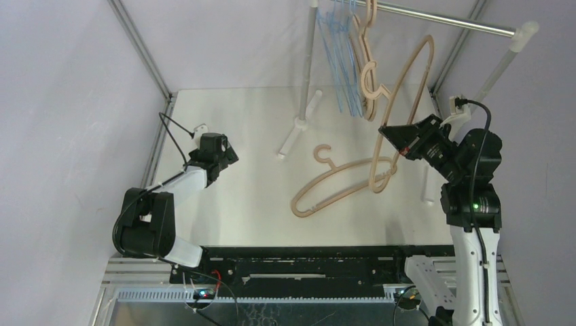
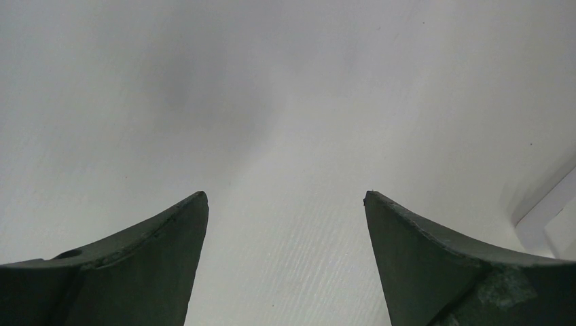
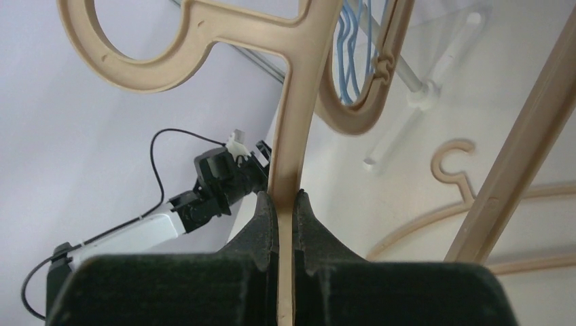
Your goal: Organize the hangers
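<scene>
The job looks partly done. A bunch of thin light-blue wire hangers (image 1: 343,64) hangs from the silver metal rail on white posts (image 1: 441,20) at the far edge of the white bench (image 1: 238,115). At least one thick tan plastic hanger (image 1: 370,41) hangs just beside them. Two tan ones are left. A second tan plastic hanger (image 1: 339,180) lies flat on the bench, between its middle and its right edge. A third tan hanger (image 3: 299,122) is up in the air, pinched on its thin bar by the right tool (image 3: 286,198), whose jaws are pressed tight against it. Its hook is near the hung hangers but below the rail, and seems not yet on it. The right arm stands raised from its base at the near right corner, with the wrist tilted up and toward the rail. The left arm is folded low over the left side of the bench. The left tool (image 2: 285,197) is spread and empty, aimed at bare surface well away from every hanger.
</scene>
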Available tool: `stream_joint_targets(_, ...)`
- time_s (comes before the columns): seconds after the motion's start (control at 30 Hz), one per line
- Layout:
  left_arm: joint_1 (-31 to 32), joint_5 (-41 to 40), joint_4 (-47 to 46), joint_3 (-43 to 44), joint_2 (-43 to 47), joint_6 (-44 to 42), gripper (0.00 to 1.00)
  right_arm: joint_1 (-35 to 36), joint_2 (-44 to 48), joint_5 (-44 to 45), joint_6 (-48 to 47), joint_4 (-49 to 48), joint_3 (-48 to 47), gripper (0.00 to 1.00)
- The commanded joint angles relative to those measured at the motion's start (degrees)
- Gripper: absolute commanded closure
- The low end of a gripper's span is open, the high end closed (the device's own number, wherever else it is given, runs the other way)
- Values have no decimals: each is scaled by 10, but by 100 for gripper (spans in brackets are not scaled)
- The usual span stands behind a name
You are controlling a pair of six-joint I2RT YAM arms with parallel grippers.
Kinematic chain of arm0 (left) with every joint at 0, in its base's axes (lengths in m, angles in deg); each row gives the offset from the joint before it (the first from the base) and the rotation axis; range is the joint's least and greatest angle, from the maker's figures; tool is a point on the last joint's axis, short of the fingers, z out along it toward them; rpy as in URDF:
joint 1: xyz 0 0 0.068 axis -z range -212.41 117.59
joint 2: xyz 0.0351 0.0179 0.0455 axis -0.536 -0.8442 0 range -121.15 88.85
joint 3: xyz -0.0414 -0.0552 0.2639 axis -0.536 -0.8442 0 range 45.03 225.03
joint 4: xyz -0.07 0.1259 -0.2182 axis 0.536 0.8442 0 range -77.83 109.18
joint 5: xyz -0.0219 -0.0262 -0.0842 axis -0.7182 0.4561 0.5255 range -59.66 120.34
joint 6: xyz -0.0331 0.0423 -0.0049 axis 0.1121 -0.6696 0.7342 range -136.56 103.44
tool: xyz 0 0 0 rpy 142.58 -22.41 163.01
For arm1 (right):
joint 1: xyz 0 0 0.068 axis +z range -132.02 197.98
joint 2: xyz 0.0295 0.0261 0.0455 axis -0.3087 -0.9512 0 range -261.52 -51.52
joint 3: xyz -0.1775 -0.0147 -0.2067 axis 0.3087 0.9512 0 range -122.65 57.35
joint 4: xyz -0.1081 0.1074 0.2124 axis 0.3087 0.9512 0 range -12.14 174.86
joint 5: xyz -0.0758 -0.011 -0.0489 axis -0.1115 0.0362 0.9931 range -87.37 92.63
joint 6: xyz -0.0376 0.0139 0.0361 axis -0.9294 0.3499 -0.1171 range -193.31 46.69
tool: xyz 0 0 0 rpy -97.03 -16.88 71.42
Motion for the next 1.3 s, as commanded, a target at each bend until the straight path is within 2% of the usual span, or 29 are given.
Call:
stream_joint_targets(0.0, -1, -1, -18, 0, 1, -9, 10, -41, -28, -79, 33, -104, 2, 100)
stream_joint_targets(0.2, -1, -1, -17, 2, -1, -10, 10, -109, -74, -151, 92, -210, 2, 100)
stream_joint_targets(0.33, -1, -2, -16, 3, -2, -11, 10, -128, -108, -173, 131, -288, 2, 100)
stream_joint_targets(0.5, -1, -4, -15, 6, -6, -12, 10, -135, -147, -190, 183, -385, 5, 100)
stream_joint_targets(0.8, 0, -3, -12, 9, -9, -14, 10, -141, -212, -183, 233, -491, 6, 100)
stream_joint_targets(1.27, 11, -15, -11, 9, -7, -16, 10, -144, -365, -180, 333, -687, -38, 100)
